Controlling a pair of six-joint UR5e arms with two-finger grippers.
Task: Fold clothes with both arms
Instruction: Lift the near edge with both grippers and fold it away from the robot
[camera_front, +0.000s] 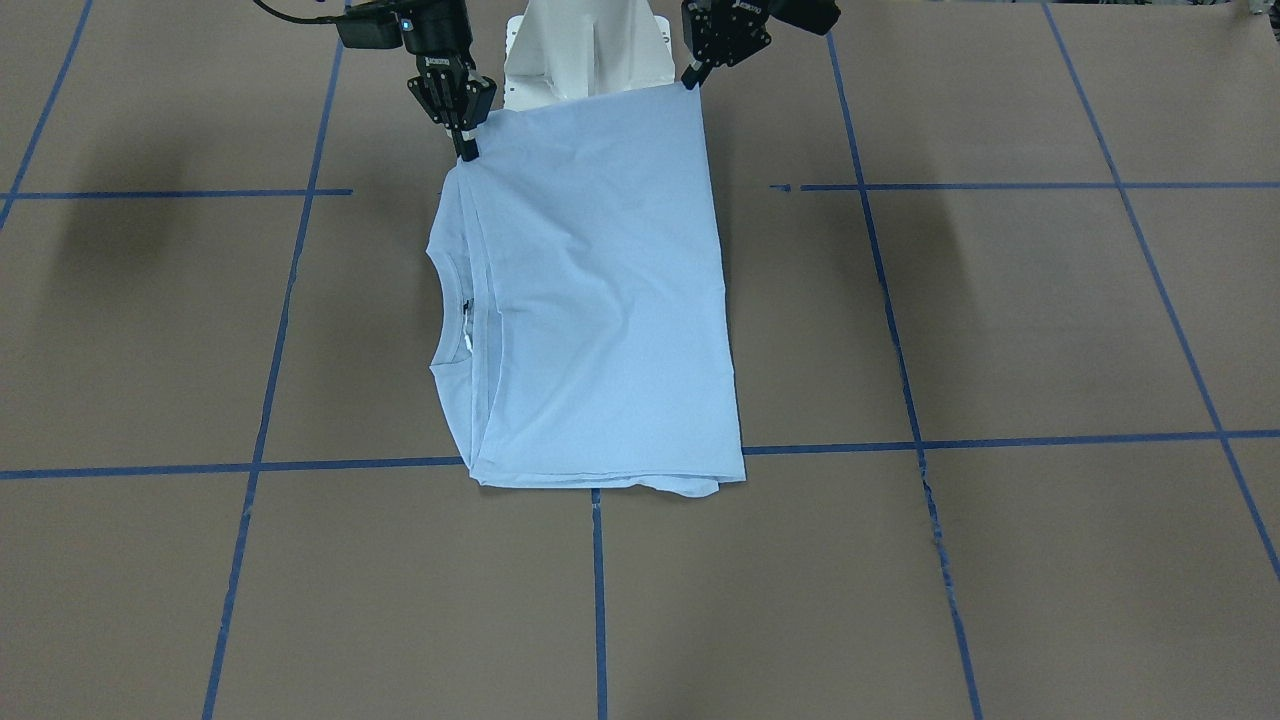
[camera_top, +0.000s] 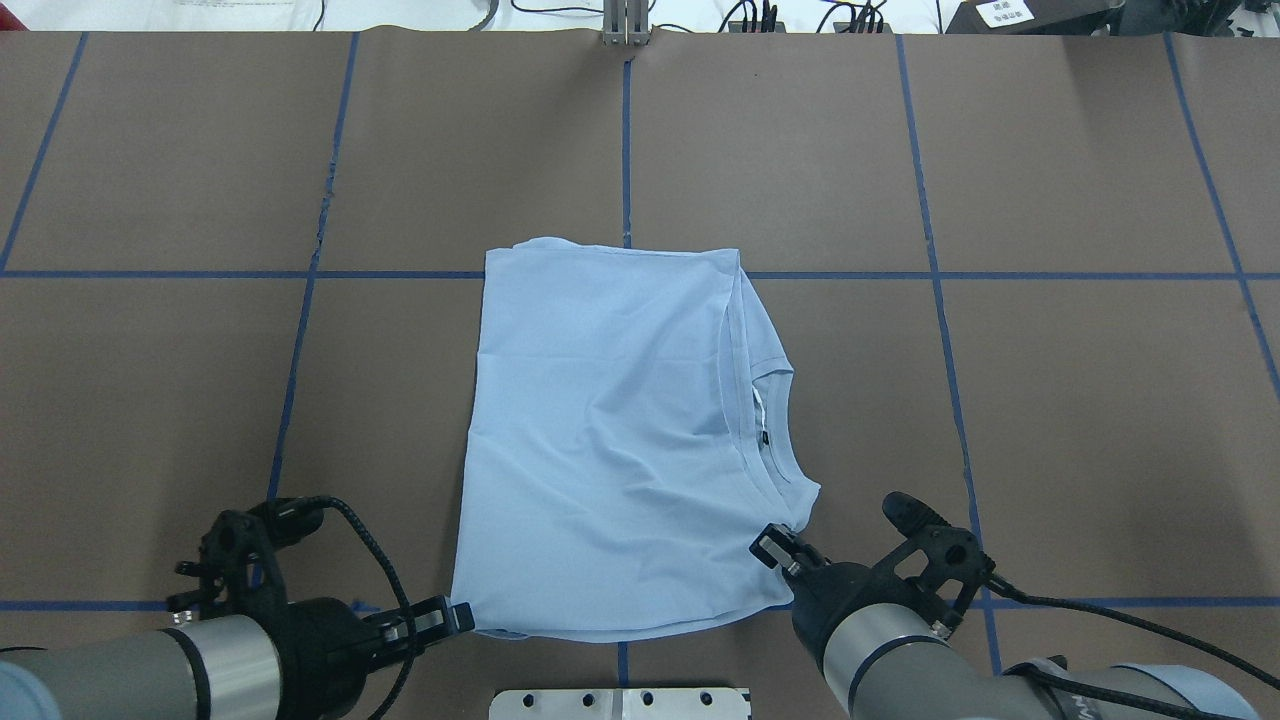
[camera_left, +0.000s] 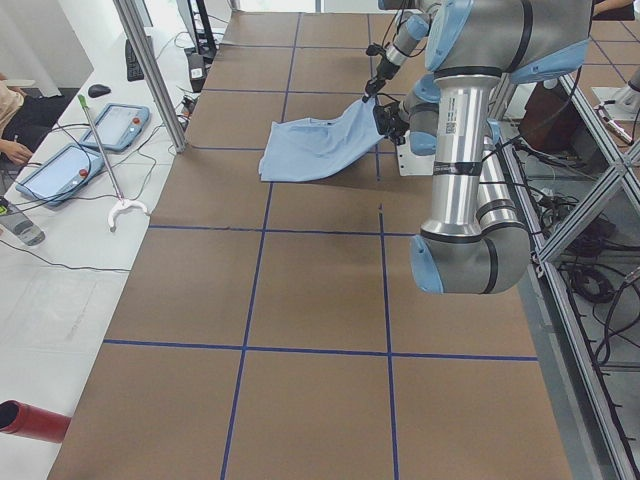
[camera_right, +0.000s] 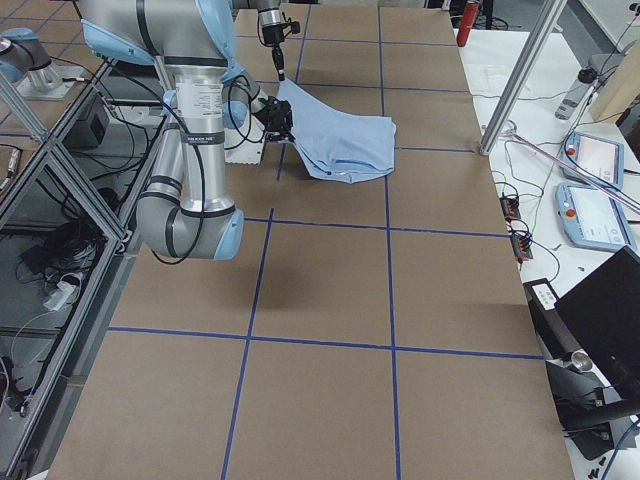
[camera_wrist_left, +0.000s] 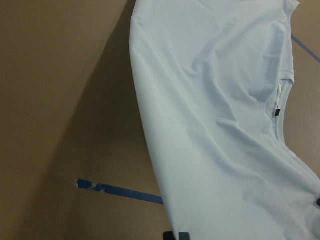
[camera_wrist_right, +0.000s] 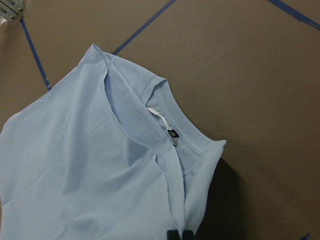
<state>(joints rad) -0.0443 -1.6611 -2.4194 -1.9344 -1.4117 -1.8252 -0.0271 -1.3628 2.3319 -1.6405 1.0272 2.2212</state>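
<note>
- The light blue T-shirt (camera_top: 610, 440) is folded into a rough rectangle at the middle of the brown surface (camera_top: 1050, 420), close to my base.
- Its long axis runs from my side straight away to the far side.
- The collar (camera_top: 775, 430) opens toward my right; the dark neck label (camera_top: 764, 437) shows inside it.
- The far edge lies flat, just past a blue tape line (camera_top: 380, 273); the near edge is raised off the surface.
- My left fingers (camera_top: 458, 613) are closed on the near left corner of the cloth.
- My right fingers (camera_top: 774, 546) are closed on the near right corner, at the shoulder just beside the collar.
</note>
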